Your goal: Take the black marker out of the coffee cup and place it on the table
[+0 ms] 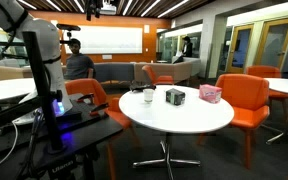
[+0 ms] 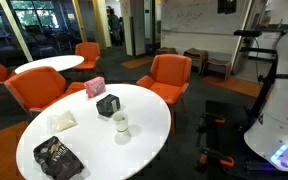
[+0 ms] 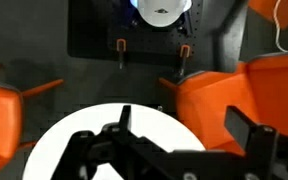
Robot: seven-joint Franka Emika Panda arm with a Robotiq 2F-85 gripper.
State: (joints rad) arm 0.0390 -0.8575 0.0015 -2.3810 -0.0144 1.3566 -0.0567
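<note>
- Step in hand, as I judge it: the approach. The black pincer [image 3: 184,128] hangs above the edge of the large round white tabletop [image 3: 94,125], its jaws spread wide with nothing between them.
- The small white cylindrical coffee cup [image 2: 121,124] stands upright on the tabletop, just beside the dark grey box [image 2: 108,105] at its 5 o'clock. In an exterior view the cup [image 1: 149,95] sits at 9 o'clock of that box, with the pink box [image 1: 210,93] farther along.
- The thin black marker is too small to make out. Going by the task, it should be inside the cup.
- The cup is outside the wrist view, so it is well apart from the pincer.
- To do it well: come over the cup's mouth, descend vertically, close on the marker's shaft only, and lift straight up so the light cup neither tips nor rides along.
</note>
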